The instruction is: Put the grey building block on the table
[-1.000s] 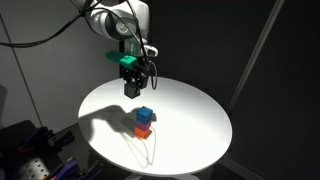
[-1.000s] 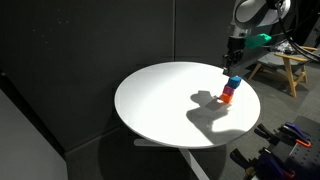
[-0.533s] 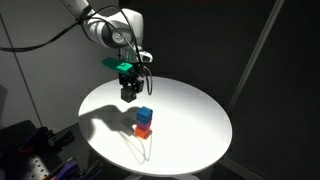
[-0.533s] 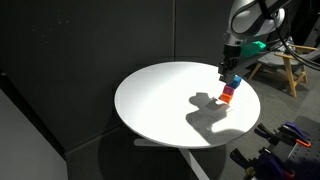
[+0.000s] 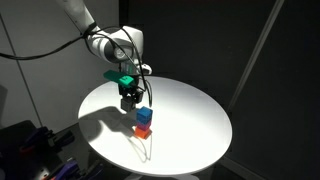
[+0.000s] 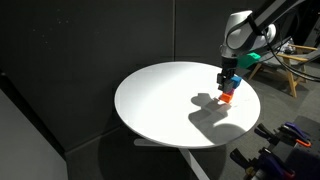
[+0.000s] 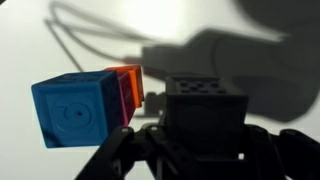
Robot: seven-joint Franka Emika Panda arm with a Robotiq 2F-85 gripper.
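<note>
1. The gripper point(image 5: 130, 99) is clenched on the grey building block point(image 7: 205, 101), which sits lower centre in the wrist view with its studded top showing.
2. The block hangs low over the table point(image 5: 195, 115); it does not touch.
3. The blue block point(image 5: 144, 116) sits on the magenta block point(image 5: 143, 131), just beside the gripper, towards the frame's left.
4. The gripper's shadow falls on the white tabletop.

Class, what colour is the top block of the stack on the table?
The top block is blue; clearest in the wrist view.
</note>
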